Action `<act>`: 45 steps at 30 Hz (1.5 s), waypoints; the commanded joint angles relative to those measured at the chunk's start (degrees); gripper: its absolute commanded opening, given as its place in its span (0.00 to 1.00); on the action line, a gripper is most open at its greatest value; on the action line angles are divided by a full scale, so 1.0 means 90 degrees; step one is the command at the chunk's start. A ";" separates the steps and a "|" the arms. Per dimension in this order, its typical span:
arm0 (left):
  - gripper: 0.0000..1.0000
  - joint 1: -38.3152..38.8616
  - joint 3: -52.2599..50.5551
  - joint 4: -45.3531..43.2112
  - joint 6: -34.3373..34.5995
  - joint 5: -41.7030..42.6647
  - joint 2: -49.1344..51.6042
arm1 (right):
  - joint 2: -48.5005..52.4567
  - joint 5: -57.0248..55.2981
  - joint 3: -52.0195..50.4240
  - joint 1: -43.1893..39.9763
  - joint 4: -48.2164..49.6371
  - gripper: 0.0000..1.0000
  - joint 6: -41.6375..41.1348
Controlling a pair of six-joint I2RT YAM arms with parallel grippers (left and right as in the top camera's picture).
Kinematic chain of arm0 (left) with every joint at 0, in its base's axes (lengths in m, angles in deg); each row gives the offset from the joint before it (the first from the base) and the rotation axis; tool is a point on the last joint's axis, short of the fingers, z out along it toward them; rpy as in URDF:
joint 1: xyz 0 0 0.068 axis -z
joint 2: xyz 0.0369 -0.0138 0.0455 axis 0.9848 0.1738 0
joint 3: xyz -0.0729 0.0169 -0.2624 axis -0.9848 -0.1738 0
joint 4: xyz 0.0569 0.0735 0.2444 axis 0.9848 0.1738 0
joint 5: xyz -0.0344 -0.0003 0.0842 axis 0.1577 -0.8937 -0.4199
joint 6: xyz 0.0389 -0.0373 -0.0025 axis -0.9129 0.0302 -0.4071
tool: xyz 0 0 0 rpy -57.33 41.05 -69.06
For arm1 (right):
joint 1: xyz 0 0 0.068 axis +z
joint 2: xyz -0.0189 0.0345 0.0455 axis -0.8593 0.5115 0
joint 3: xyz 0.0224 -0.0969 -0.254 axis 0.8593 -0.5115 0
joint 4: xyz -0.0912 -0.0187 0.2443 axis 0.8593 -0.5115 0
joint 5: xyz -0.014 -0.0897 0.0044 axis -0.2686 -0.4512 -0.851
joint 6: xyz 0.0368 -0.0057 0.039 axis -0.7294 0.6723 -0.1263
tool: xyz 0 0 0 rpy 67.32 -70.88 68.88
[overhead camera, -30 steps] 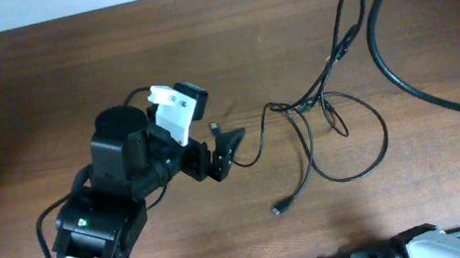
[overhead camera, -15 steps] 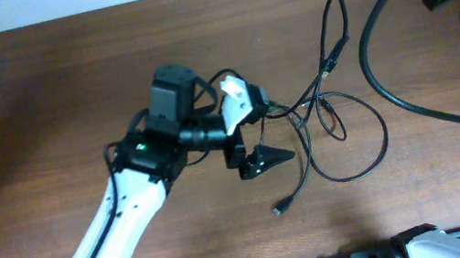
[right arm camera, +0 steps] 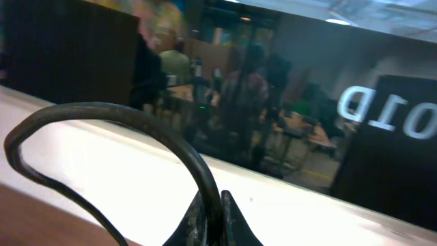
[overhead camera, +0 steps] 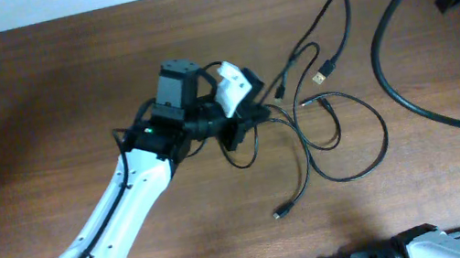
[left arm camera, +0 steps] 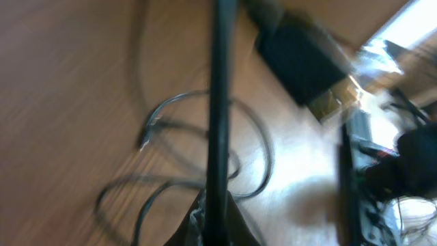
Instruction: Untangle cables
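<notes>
Mid-frame, our left fingers (left arm camera: 239,232) clamped one strand of the cables (overhead camera: 304,140) and the right fingers (right arm camera: 194,222) pinched another – probably to draw them apart.

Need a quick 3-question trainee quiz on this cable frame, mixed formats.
1. True or false: the left gripper is shut on a cable strand.
2. Short answer: what does the right gripper pinch in its wrist view?
3. Pick one: the loose plug nearest the front edge is A) lying on the table; B) pinched in a gripper; C) hanging off the edge.

Key: 1 true; 2 a black cable arching up to one side; 3 A.
</notes>
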 commanded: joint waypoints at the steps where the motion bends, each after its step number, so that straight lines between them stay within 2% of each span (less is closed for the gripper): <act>1: 0.00 -0.0430 0.0056 0.0488 0.0619 -0.0954 0.0046 | -0.0180 -0.1139 0.0097 -0.0029 0.0066 0.04 -0.0019; 4: 0.00 -0.0729 0.0056 0.0947 0.1110 -0.1676 0.0046 | -0.0185 -0.2487 0.0097 -0.0029 0.0063 0.04 -0.0019; 6: 0.00 -0.0794 0.0056 0.1171 0.1117 -0.1681 0.0046 | -0.0185 -0.3619 0.0097 -0.0029 0.0063 0.04 0.0129; 10: 0.00 -0.0787 0.0056 0.1360 0.1117 -0.1681 0.0046 | -0.0068 -0.6664 0.0097 -0.0034 -0.0032 0.04 0.0644; 12: 0.00 -0.0789 0.0056 0.1360 0.1115 -0.1678 0.0046 | 0.0029 -0.7303 0.0097 -0.0117 -0.0219 0.04 0.0641; 13: 0.06 -0.0789 0.0056 0.1350 0.1115 -0.1681 0.0046 | 0.0121 -0.7558 0.0097 -0.0299 -0.0464 0.04 0.0639; 15: 0.09 -0.0789 0.0056 0.1341 0.1115 -0.1681 0.0046 | 0.0352 -0.7601 0.0097 -0.0869 -0.0974 0.04 0.0566; 18: 0.12 -0.0789 0.0056 0.1324 0.1115 -0.1683 0.0046 | 0.0811 -0.7594 0.0095 -0.2040 -0.1467 0.04 -0.0369; 22: 0.14 -0.0789 0.0056 0.1294 0.1115 -0.1681 0.0046 | 0.1664 -0.7009 0.0095 -0.3711 -0.3140 0.04 -0.2871; 24: 0.14 -0.0789 0.0056 0.1290 0.1112 -0.1685 0.0046 | 0.2110 -0.6273 0.0095 -0.4643 -0.3946 0.04 -0.4087; 25: 0.15 -0.0789 0.0056 0.1268 0.1112 -0.1685 0.0046 | 0.2336 -0.5649 0.0095 -0.5158 -0.4129 0.04 -0.4415; 28: 0.13 -0.0789 0.0056 0.1168 0.1115 -0.1683 0.0046 | 0.2824 -0.3725 0.0095 -0.6249 -0.4272 0.04 -0.4442; 29: 0.12 -0.0789 0.0056 0.1144 0.1115 -0.1683 0.0046 | 0.3058 -0.2725 0.0095 -0.6737 -0.4335 0.04 -0.4442; 32: 0.10 -0.0789 0.0056 0.1158 0.1115 -0.1681 0.0046 | 0.3708 -0.1178 0.0095 -0.7701 -0.4362 0.04 -0.4442; 37: 0.12 -0.0789 0.0056 0.1146 0.1112 -0.1683 0.0046 | 0.4316 -0.0901 0.0000 -0.8415 -0.4456 0.04 -0.4456; 42: 0.10 -0.0789 0.0056 0.1171 0.1112 -0.1683 0.0046 | 0.4461 -0.0906 -0.0464 -0.8570 -0.4316 0.04 -0.4469; 43: 0.10 -0.0789 0.0056 0.1173 0.1112 -0.1683 0.0046 | 0.4461 -0.0901 -0.0673 -0.8570 -0.4221 0.12 -0.4469; 44: 0.10 -0.0789 0.0056 0.1173 0.1112 -0.1683 0.0046 | 0.4461 -0.0899 -0.0843 -0.8563 -0.4163 0.46 -0.4510; 45: 0.09 -0.0789 0.0056 0.1173 0.1115 -0.1681 0.0046 | 0.4461 -0.0877 -0.1064 -0.8565 -0.4126 0.71 -0.4609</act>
